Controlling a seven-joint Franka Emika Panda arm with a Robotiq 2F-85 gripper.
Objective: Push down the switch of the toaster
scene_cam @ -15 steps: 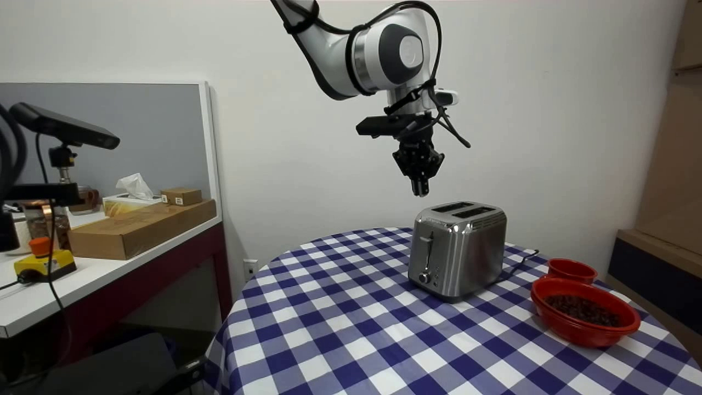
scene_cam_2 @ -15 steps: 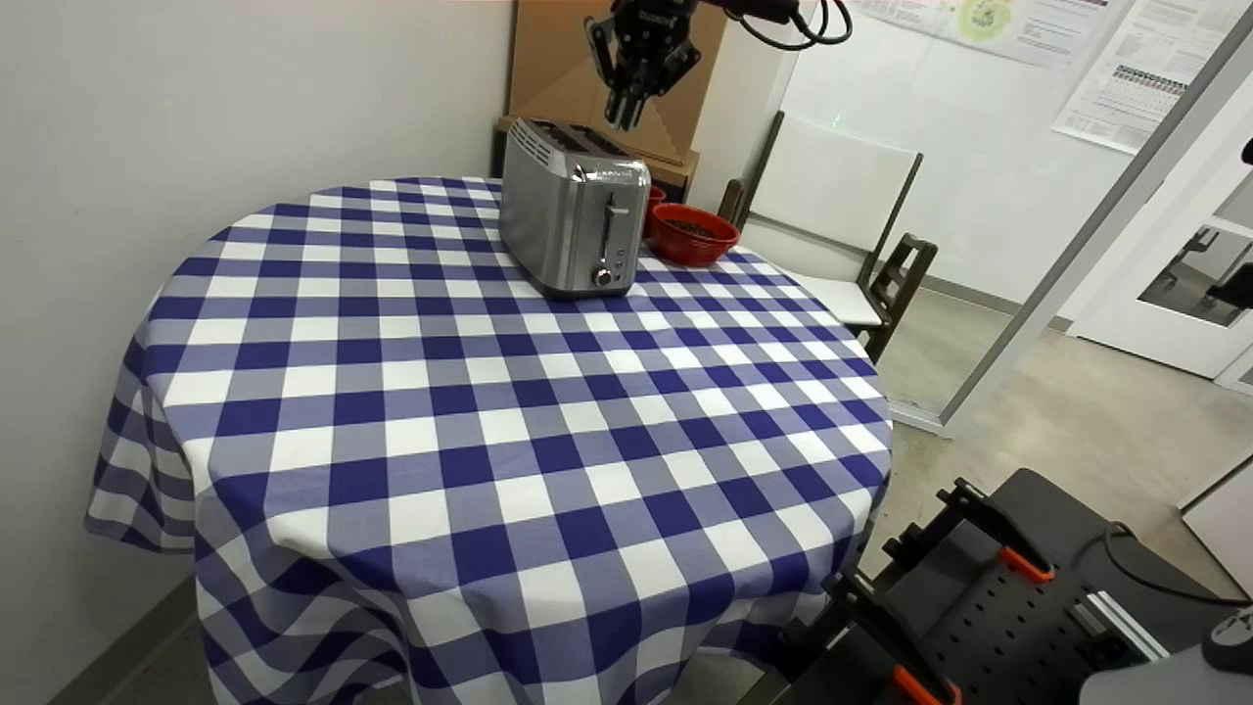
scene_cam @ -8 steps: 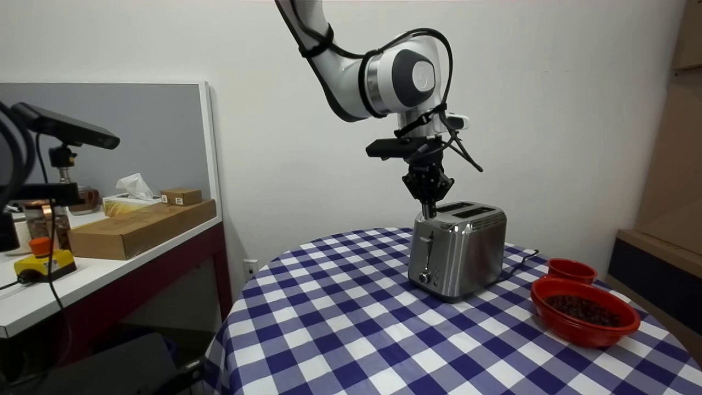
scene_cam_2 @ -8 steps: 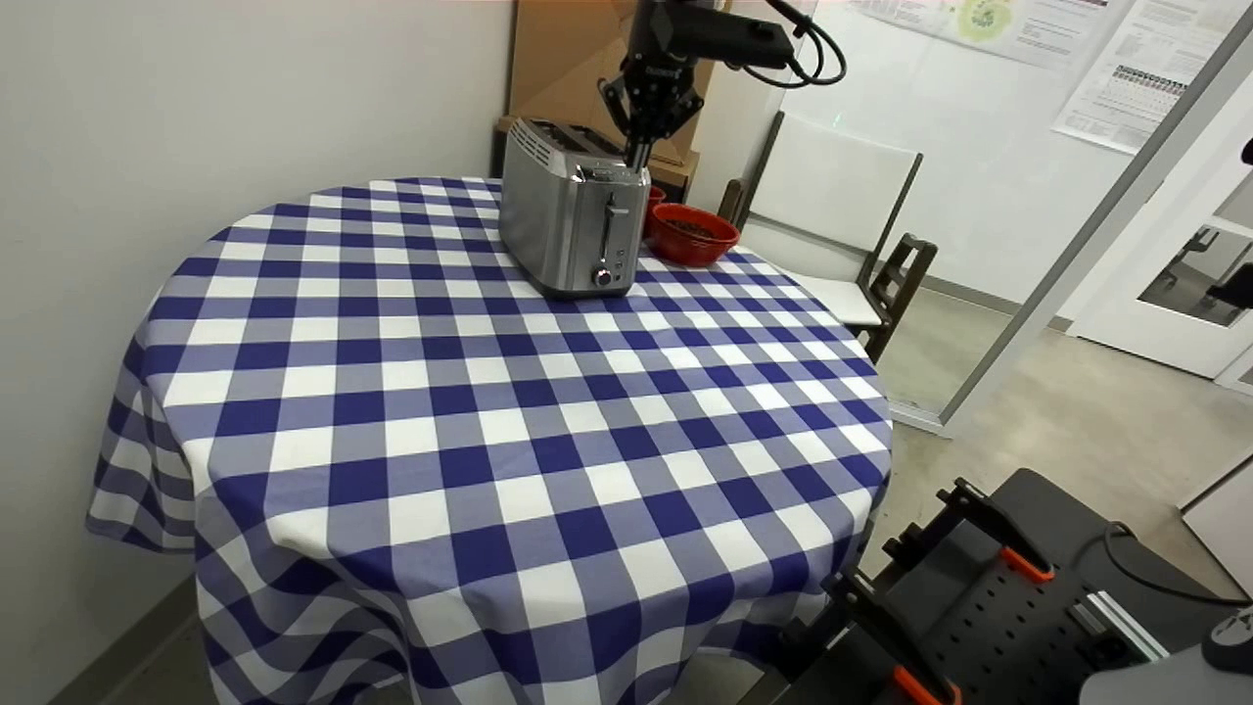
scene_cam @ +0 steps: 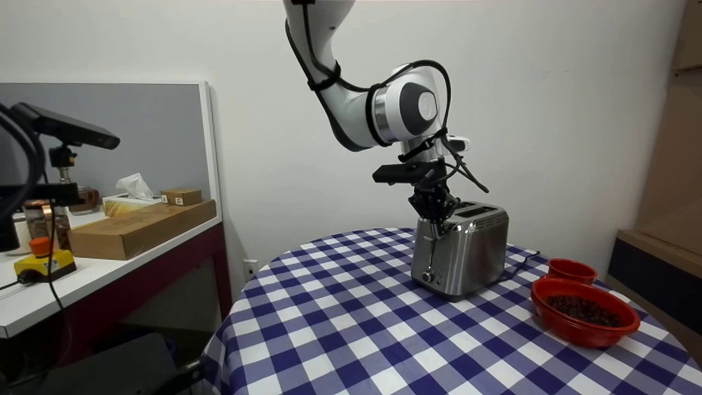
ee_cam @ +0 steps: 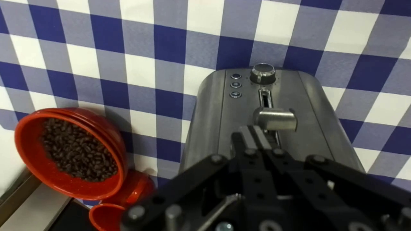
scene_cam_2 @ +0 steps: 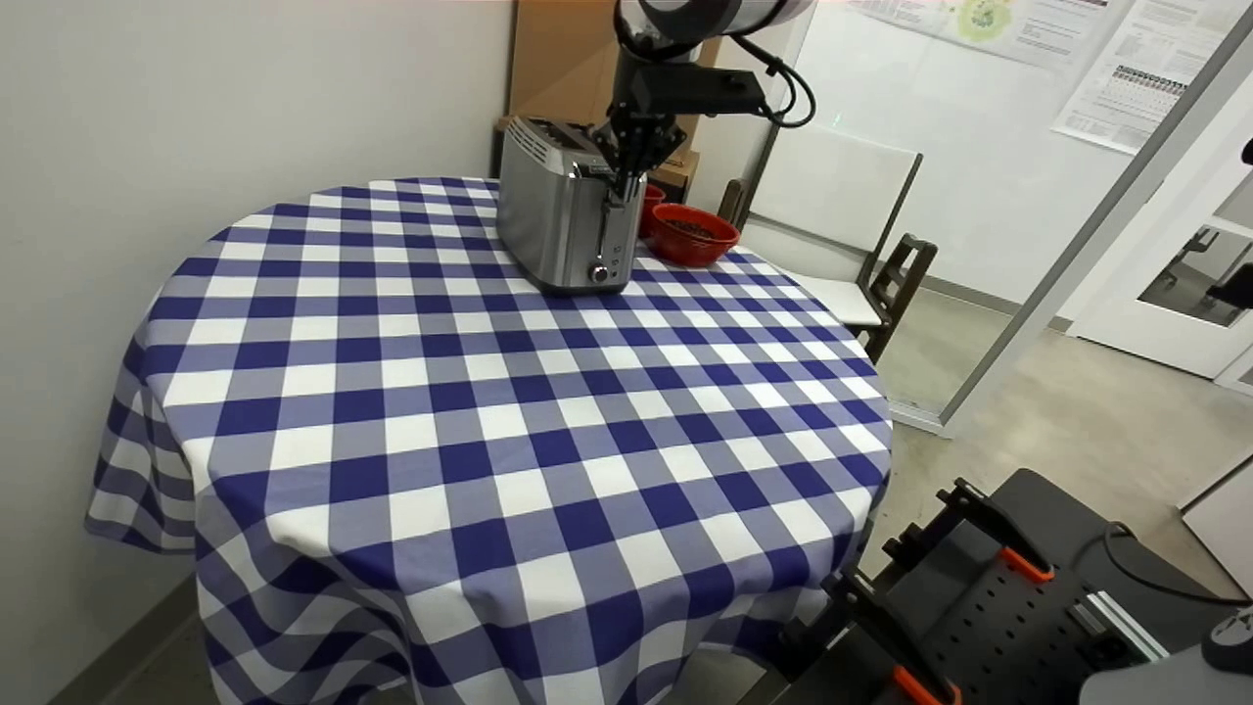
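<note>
This looks like a lab; well apart from the gripper [ee_cam: 253, 130] sit a bar-shaped camera [scene_cam: 66, 127] on a mount [scene_cam: 62, 158], a yellow box [scene_cam: 41, 265] with an orange button [scene_cam: 40, 247] and a perforated black plate [scene_cam_2: 989, 609]; beyond it hang printed posters [scene_cam_2: 1165, 90]; below it the checked tablecloth [scene_cam_2: 489, 392], and right by it the toaster [scene_cam_2: 538, 215], lend a kitchen look.

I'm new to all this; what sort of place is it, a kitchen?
More likely a lab or workplace, though I can't be certain: a robot arm hangs by the toaster, printed posters show in the background, and a red-buttoned yellow box sits off to one side.
</note>
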